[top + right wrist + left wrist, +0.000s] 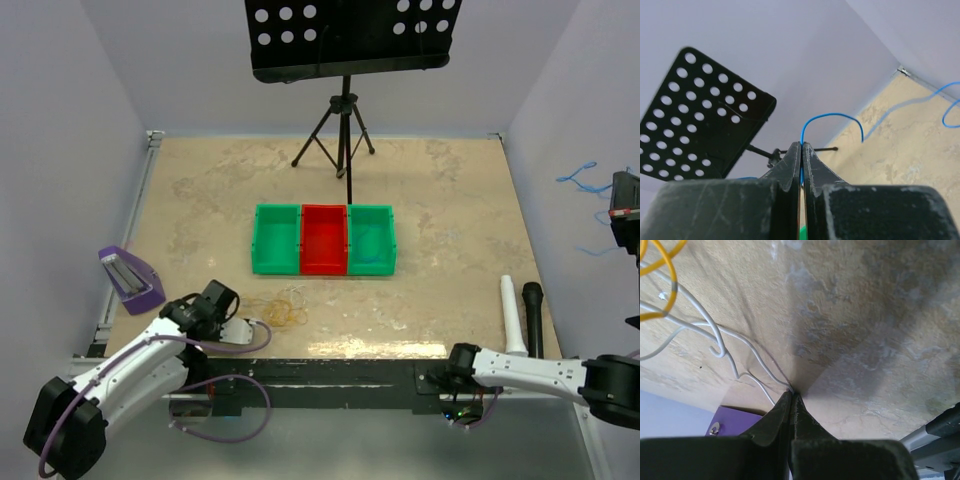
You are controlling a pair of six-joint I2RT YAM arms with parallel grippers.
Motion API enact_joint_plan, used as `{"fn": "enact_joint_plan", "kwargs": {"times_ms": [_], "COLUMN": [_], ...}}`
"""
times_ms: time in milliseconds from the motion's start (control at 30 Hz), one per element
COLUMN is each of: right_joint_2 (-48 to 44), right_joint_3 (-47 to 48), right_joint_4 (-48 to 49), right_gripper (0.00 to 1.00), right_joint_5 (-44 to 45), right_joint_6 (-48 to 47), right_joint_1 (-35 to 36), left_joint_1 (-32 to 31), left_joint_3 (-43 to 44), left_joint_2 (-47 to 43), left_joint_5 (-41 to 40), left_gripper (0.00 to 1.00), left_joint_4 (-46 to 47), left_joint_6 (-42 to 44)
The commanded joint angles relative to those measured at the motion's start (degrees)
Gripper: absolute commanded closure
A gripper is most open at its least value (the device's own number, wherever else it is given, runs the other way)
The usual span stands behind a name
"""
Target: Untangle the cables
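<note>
A loose pile of whitish and yellow-orange cables (pixel 284 309) lies on the table in front of the bins. My left gripper (pixel 258 325) is low at the pile's left edge. In the left wrist view it (pixel 791 392) is shut on a white cable (pixel 715 337), and a yellow cable (pixel 666 296) loops at the top left. My right gripper (pixel 614 196) is raised at the right wall. It (pixel 801 144) is shut on a thin blue cable (pixel 832 115), whose strands (pixel 577 178) hang in the air beside it.
A row of green (pixel 275 240), red (pixel 324 240) and green (pixel 371 240) bins stands mid-table. A black music stand (pixel 345 110) is at the back. A purple holder (pixel 130 280) lies at the left edge. White (pixel 512 315) and black (pixel 533 315) cylinders lie at the right.
</note>
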Motion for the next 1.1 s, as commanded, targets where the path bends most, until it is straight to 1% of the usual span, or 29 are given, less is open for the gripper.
{"fn": "enact_joint_plan", "kwargs": {"times_ms": [0,67,100,133,200,233,267,300,333,400,433,567,733,900,1067], "right_joint_2": [-2.06,-3.64,-4.26,-4.7,-4.97,-4.53,-3.57,-1.91,-0.5,2.75,3.9,7.51,10.67,13.48,16.73], "right_joint_3": [-10.97,-18.09,-21.17,-25.2,-33.11,-36.55,-38.32,-38.6,-37.73,-33.96,-33.51,-36.4,-40.7,-44.05,-45.19], "right_joint_4": [14.38,24.24,30.99,38.1,56.36,61.5,65.73,65.77,62.46,53.33,51.81,58.9,62.51,63.22,63.31], "right_gripper": [1.0,1.0,1.0,1.0,1.0,1.0,1.0,1.0,1.0,1.0,1.0,1.0,1.0,1.0,1.0], "right_joint_5": [16.75,13.6,12.01,10.26,6.65,5.59,5.49,5.41,4.62,1.47,0.58,-1.7,-4.87,-7.95,-11.02], "right_joint_6": [-11.74,-16.95,-21.15,-26.76,-38.44,-42.85,-45.33,-44.4,-41.26,-30.3,-27.63,-31.56,-30.68,-26.56,-24.27], "right_joint_1": [3.0,3.54,3.54,3.54,3.54,3.54,3.54,3.54,3.54,3.54,3.54,3.54,3.45,2.31,-0.15], "left_joint_1": [0.18,0.18,0.18,0.18,0.18,0.27,0.27,0.27,0.18,0.18,0.27,0.18,0.18,0.18,0.18], "left_joint_3": [1.16,3.97,6.25,9.66,16.87,20.47,24.77,27.17,29.54,32.45,33.51,34.05,33.08,33.86,35.01], "left_joint_2": [2.88,2.62,2.09,1.39,0.25,-0.02,-0.02,0.33,0.94,2.26,2.87,4.37,2.71,1.91,2.0], "left_joint_5": [3.12,4.17,6.18,8.72,15.65,18.13,21.2,23.58,25.78,28.77,30.0,32.3,34.32,34.67,35.29], "left_gripper": [1.0,1.0,1.0,1.0,1.0,1.0,1.0,1.0,1.0,1.0,1.0,1.0,1.0,1.0,1.0], "left_joint_4": [1.76,2.73,3.0,3.09,3.61,4.14,4.4,4.32,4.14,3.53,3.09,1.95,2.21,1.24,0.19], "left_joint_6": [-0.67,-1.8,-3.03,-4.35,-7.68,-9.18,-10.76,-11.82,-12.96,-14.46,-15.08,-15.96,-16.57,-16.22,-16.57]}}
